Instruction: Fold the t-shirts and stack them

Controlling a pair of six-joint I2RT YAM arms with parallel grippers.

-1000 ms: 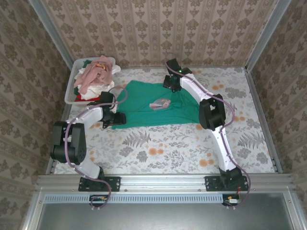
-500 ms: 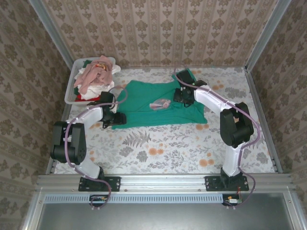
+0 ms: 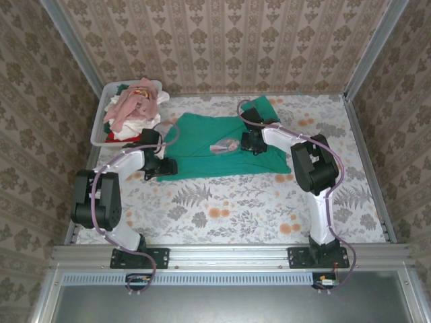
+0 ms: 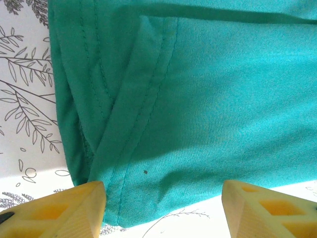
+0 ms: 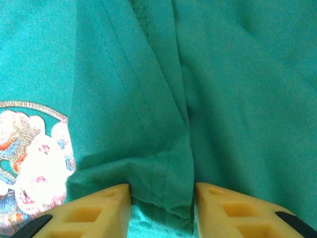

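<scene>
From the top view, you see a teal t-shirt [image 3: 202, 151] spread flat on a floral-patterned surface [image 3: 236, 208], towards the far middle. Its round chest print [image 3: 225, 145] faces up. A white tub [image 3: 100, 138] sits at the far left corner, just beside the shirt, with a pile of t-shirts [image 3: 131, 108] in pink, white and red heaped inside. Your left jaws are down at the shirt's near left corner. Your right jaws are down on the shirt just to the right of the print.

From the left wrist view, the teal t-shirt [image 4: 208, 99] lies flat below the camera, with a stitched hem folded over itself at its left side. The two yellow fingers [image 4: 64, 208] stand wide apart at the bottom corners, and the shirt's edge lies between them, ungripped. The bare patterned surface [image 4: 25, 99] shows to the left.

From the right wrist view, the teal t-shirt [image 5: 237, 74] lies close below the camera, with the chest print [image 5: 29, 153] at the left edge. The yellow fingers [image 5: 94, 208] are part open, with a raised ridge of the teal cloth between them, not yet gripped.
</scene>
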